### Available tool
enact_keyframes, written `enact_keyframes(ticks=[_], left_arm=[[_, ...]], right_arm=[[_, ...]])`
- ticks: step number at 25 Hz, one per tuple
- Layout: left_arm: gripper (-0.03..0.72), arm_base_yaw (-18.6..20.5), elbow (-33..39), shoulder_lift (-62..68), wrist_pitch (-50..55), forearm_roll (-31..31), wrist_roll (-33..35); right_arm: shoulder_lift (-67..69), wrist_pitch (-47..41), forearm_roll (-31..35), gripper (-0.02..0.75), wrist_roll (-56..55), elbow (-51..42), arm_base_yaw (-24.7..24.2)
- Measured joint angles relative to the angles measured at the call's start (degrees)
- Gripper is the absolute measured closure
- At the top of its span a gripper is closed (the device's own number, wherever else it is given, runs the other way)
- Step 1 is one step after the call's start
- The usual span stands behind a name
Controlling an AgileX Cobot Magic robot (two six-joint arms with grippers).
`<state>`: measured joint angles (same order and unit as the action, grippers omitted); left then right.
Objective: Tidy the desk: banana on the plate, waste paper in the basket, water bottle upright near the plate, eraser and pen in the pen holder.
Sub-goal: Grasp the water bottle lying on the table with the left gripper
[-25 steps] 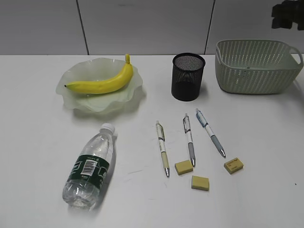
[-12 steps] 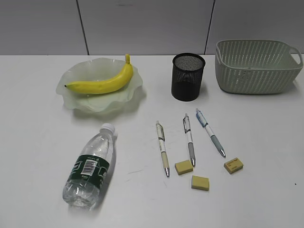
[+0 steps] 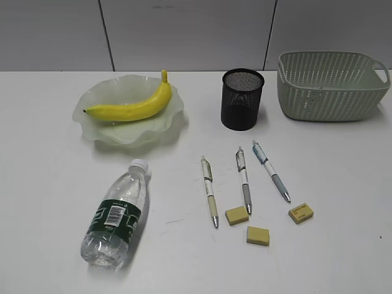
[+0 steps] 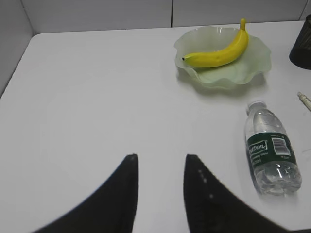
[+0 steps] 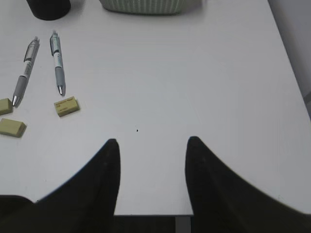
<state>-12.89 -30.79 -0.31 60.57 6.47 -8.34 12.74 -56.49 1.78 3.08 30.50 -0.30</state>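
Grippers apart and empty above the desk (image 3: 55, 184).

Left gripper (image 4: 159, 162) has its fingers a little apart and holds nothing; right gripper (image 5: 151, 145) stands wider, also empty, over bare desk near the edge. Nearest to the left one lies the water bottle (image 3: 116, 215) on its side, below the plate (image 3: 110, 131), where the banana (image 3: 131, 107) rests. Three pens (image 3: 244, 181) and three erasers (image 3: 258, 235) lie before the pen holder (image 3: 242, 99); the basket (image 3: 331, 86) stands to its right.
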Motion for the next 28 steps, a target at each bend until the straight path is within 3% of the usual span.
enact_keyframes(ticks=[6, 11, 14, 19, 22, 28], left_arm=[[0.432, 0.0, -0.49, 1.2, -1.27, -0.51, 0.0], [0.412, 0.0, -1.68, 8.9, -13.17, -4.43, 0.35], [0.398, 0.0, -1.72, 19.6, -19.24, -8.12, 4.71], [0.262, -0.37, -4.26, 41.28, -25.51, -16.03, 12.43], [0.216, -3.06, -8.44, 55.5, -26.08, -17.29, 15.0], [0.188, -15.77, -18.95, 79.3, -26.15, -15.01, 13.18]], right_arm=[[-10.75, -2.35, 0.32, 0.377, 1.57, -1.23, 0.0], [-11.48, -2.54, 1.96, 0.377, 1.74, -1.23, 0.0], [-11.48, -2.59, 1.96, 0.377, 1.79, -1.23, 0.0], [-11.51, -2.59, 1.96, 0.377, 1.79, -1.23, 0.0], [-11.51, -2.59, 1.96, 0.377, 1.79, -1.23, 0.0], [-11.51, -2.59, 2.0, 0.377, 1.79, -1.23, 0.0]])
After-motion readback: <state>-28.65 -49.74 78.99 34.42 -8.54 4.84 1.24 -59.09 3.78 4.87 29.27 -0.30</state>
